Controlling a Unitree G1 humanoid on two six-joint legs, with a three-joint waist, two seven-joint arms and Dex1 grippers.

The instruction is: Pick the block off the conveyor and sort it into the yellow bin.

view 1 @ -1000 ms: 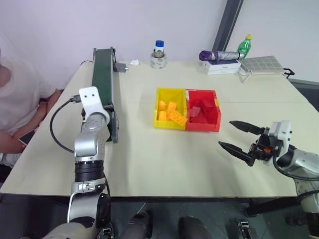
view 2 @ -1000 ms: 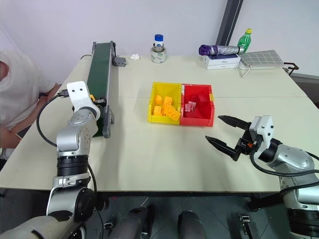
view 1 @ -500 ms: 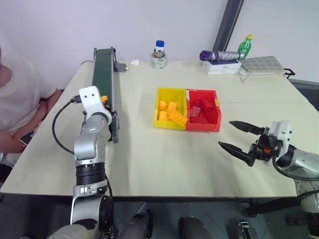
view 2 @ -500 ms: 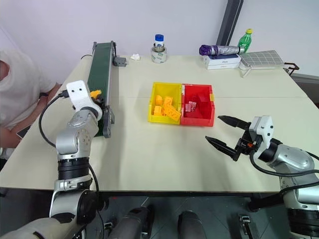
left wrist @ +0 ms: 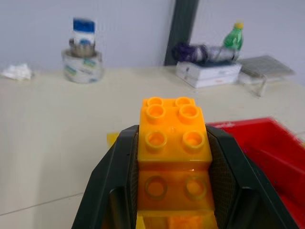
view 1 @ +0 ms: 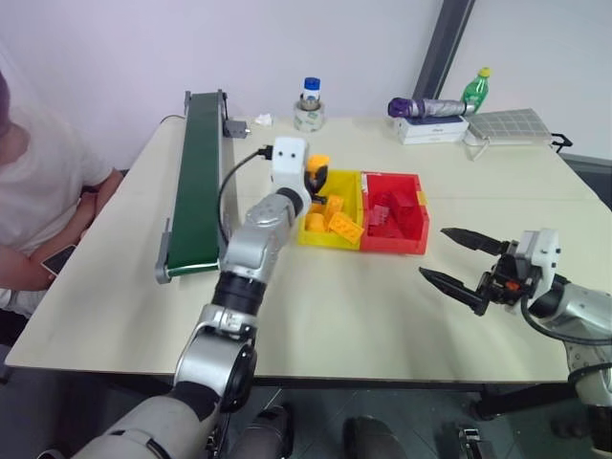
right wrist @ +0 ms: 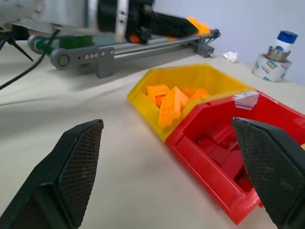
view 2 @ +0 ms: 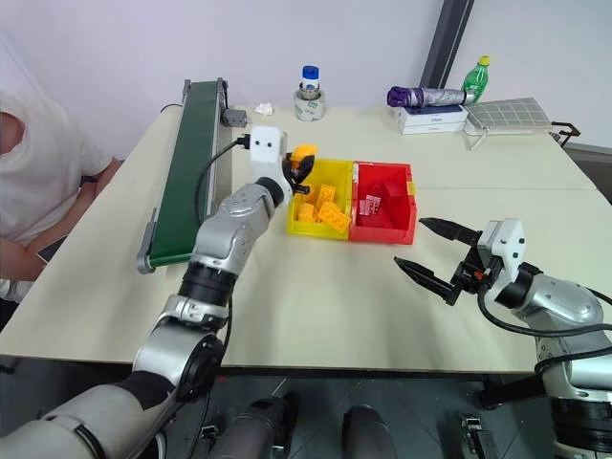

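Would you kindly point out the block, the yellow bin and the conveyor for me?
block (left wrist: pixel 173 135): left wrist view, on its studded top face.
yellow bin (view 2: pixel 340 170): right eye view, on its far wall.
conveyor (view 1: pixel 196 182): left eye view, on the middle of the green belt.

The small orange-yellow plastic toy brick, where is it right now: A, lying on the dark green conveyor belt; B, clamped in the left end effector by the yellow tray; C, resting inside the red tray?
B: the small orange-yellow plastic toy brick sits clamped in the left end effector, at the yellow plastic tray.
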